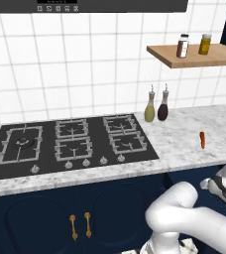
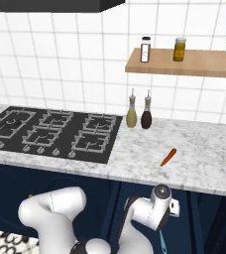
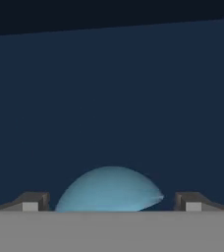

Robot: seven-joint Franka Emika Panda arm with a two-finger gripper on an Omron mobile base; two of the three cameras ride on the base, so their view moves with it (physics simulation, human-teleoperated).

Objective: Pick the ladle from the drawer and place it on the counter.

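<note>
The counter (image 2: 204, 149) of white-grey marble runs across both base views, and the black gas hob (image 1: 70, 144) is set into its left part. Under it are navy cabinet doors with two gold handles (image 1: 80, 225). The wooden wall shelf (image 2: 184, 62) hangs above the right part of the counter and carries two small jars. Against the tiled wall, just right of the hob, stand two bottles (image 2: 139, 113) close together, one yellowish and one dark.

The white arm bends low in front of the cabinets, with its wrist below the counter edge, right of the hob. In the hand view the dark navy inside of the drawer (image 3: 109, 98) is behind everything.

A small orange-red object (image 2: 168, 157) like a carrot lies on the bare marble, well apart from the bottles.

The ladle (image 3: 111, 189) is in the drawer: its light-blue round bowl sits between the two fingertips of the hand (image 3: 111, 205), which stand wide, each one apart from the bowl. In the right base view a thin blue sliver below the wrist is possibly its handle, but it is too small to be sure.
</note>
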